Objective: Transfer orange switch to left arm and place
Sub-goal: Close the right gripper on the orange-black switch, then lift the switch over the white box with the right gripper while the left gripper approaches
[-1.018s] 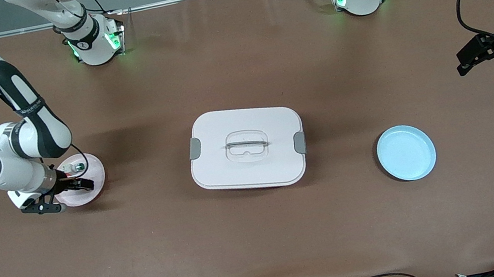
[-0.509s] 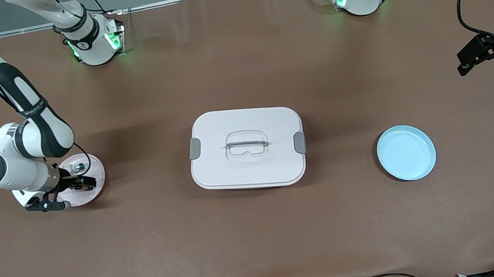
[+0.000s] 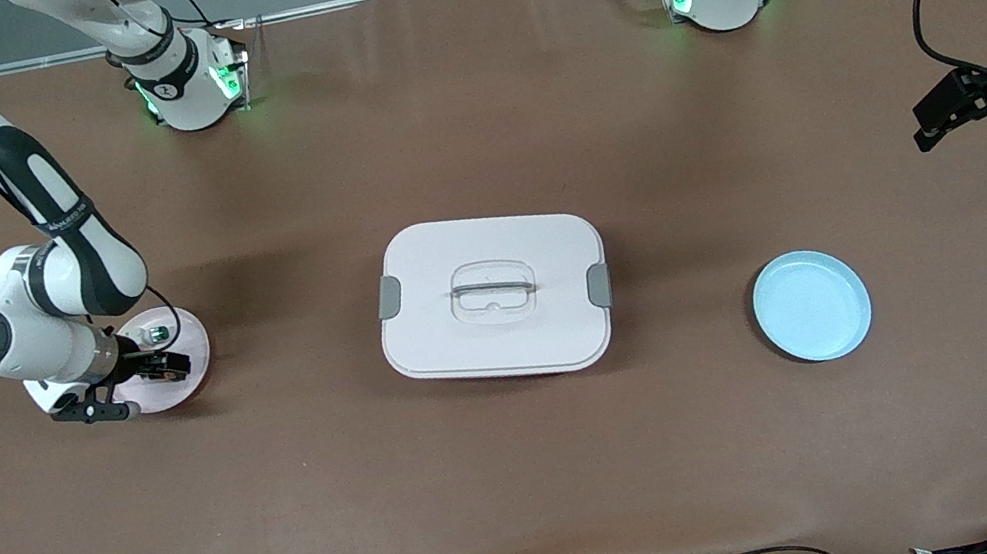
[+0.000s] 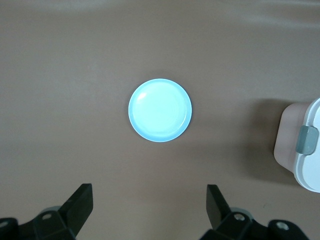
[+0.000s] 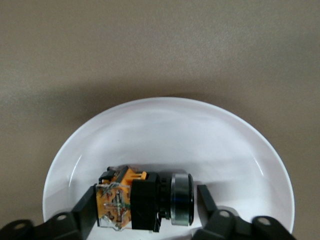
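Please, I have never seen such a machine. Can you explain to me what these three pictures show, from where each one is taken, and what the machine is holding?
These are two white robot arms at a brown table. One picture looks down from a high camera facing them; the other two come from cameras on the arms' wrists.

In the middle stands a white box. Toward the right arm's end lies a pink plate with two small switches. The right gripper is low on this plate, its fingers on either side of the orange switch; I cannot tell if they press it. Beside it lies a white-and-green switch.

The left gripper waits open, up in the air at the other end of the table, where a blue plate lies.
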Controlling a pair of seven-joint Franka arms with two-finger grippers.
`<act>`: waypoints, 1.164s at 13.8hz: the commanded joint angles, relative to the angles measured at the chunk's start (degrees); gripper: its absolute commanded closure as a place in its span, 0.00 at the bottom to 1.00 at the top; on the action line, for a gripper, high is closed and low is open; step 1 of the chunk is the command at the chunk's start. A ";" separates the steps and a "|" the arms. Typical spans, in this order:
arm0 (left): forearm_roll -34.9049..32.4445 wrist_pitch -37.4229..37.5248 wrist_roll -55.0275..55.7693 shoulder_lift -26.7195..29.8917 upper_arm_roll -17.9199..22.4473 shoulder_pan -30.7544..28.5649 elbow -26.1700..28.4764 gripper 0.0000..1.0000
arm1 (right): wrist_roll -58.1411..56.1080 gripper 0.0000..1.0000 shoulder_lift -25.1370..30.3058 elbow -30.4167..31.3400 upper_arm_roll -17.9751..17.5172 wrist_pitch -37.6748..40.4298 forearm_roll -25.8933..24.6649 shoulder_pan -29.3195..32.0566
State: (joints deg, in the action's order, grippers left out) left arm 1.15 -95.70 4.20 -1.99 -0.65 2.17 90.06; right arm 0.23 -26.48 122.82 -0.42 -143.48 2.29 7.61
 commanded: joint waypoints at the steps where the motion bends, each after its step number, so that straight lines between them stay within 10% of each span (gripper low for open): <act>1: -1.06 1.13 -1.39 -0.56 -0.14 -0.24 -1.29 0.00 | 0.65 1.00 0.03 -0.57 -0.20 1.89 -0.44 0.48; 5: -1.15 1.13 -1.47 -0.56 -0.14 -0.24 -1.29 0.00 | 0.83 1.00 0.99 -2.05 -0.28 4.76 0.34 0.22; 8: -1.06 1.13 -1.47 -0.56 -0.14 -0.24 -1.29 0.00 | 6.34 1.00 3.53 -9.86 -0.98 21.87 1.48 -0.31; 16: 11.30 4.81 -0.68 1.81 -1.28 0.29 -1.55 0.00 | 31.55 1.00 5.65 -18.58 -2.57 33.18 20.98 -10.84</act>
State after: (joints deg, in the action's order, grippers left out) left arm 7.87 -92.94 4.19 -1.20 -1.83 2.71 88.85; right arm 24.44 -20.36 106.41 -3.21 -110.72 19.66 0.36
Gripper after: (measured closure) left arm 0.000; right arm 0.273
